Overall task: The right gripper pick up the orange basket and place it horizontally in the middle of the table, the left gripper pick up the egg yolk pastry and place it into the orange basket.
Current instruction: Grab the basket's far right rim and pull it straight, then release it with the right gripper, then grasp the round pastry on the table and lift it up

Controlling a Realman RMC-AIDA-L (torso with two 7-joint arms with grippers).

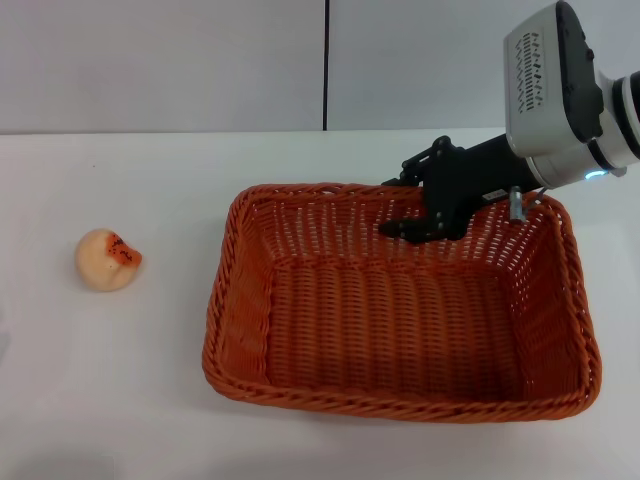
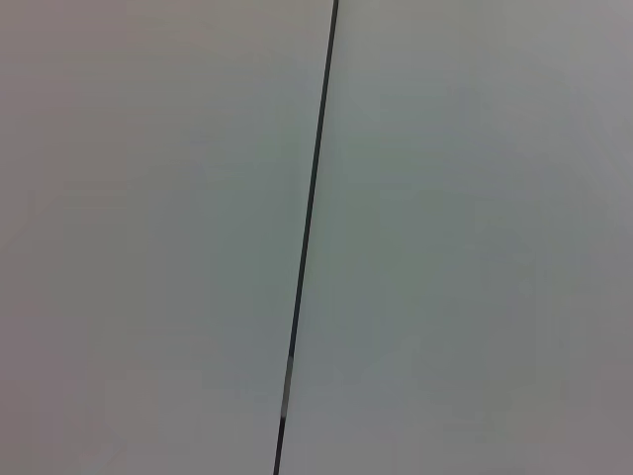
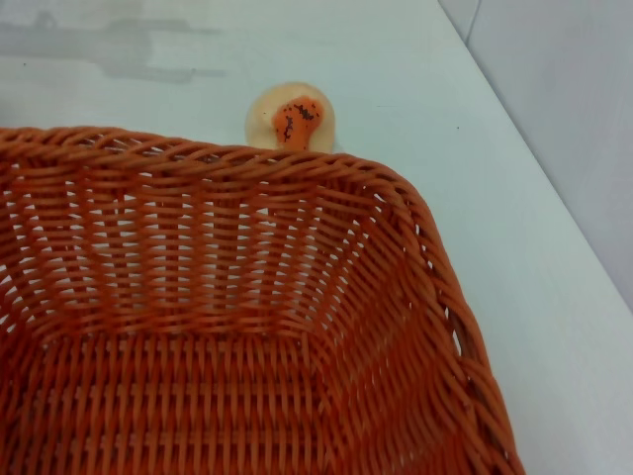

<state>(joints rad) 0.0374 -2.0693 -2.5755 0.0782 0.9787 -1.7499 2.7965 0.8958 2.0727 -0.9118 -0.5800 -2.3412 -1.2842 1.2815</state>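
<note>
The orange basket point(image 1: 400, 310) lies flat on the white table point(image 1: 150, 400), right of the middle, its long side running left to right. My right gripper point(image 1: 392, 206) is at the basket's far rim, open, one finger inside the far wall and one outside it. Well left of the basket, the egg yolk pastry point(image 1: 107, 259) rests on the table by itself. In the right wrist view the basket's inside point(image 3: 227, 327) fills the picture, and the pastry point(image 3: 290, 117) shows beyond its rim. The left gripper is out of view.
A grey wall with a dark vertical seam point(image 1: 326, 65) stands behind the table. The left wrist view shows only that wall and seam point(image 2: 307, 237). Bare tabletop lies between the pastry and the basket.
</note>
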